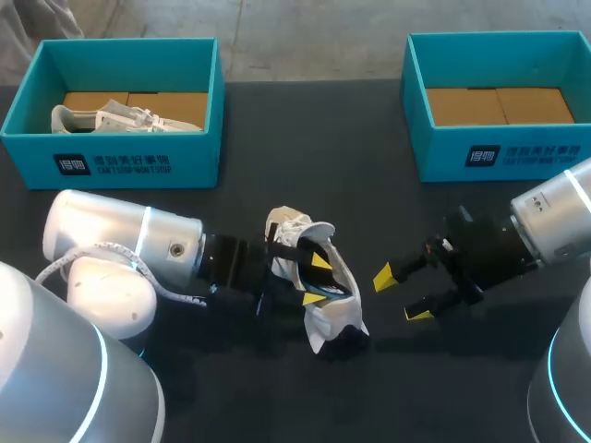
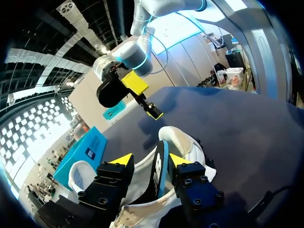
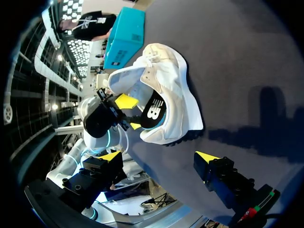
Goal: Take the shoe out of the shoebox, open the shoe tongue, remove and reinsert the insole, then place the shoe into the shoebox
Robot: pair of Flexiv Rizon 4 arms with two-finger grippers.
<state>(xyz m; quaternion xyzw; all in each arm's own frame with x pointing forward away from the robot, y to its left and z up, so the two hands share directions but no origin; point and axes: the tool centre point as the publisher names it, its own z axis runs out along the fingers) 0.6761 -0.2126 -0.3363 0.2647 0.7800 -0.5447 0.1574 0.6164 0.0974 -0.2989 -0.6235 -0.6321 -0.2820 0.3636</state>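
Note:
A white shoe (image 1: 331,316) stands on its sole on the black table, mid-front. My left gripper (image 1: 317,280) reaches into its mouth, fingers apart. In the left wrist view a black insole (image 2: 159,167) with a blue edge stands on edge between the fingers of the left gripper (image 2: 151,159); white lining shows between it and one finger, so it is not clamped. The shoe (image 2: 187,142) extends ahead of them. My right gripper (image 1: 402,295) hangs wide open just right of the shoe, holding nothing. From the right gripper (image 3: 160,156) I see the shoe (image 3: 176,92) and insole (image 3: 153,111) ahead.
A teal shoebox (image 1: 129,161) at the back left holds a second light shoe (image 1: 120,118). Another teal shoebox (image 1: 503,152) at the back right shows only its cardboard floor. Bare black table (image 1: 305,138) lies between them.

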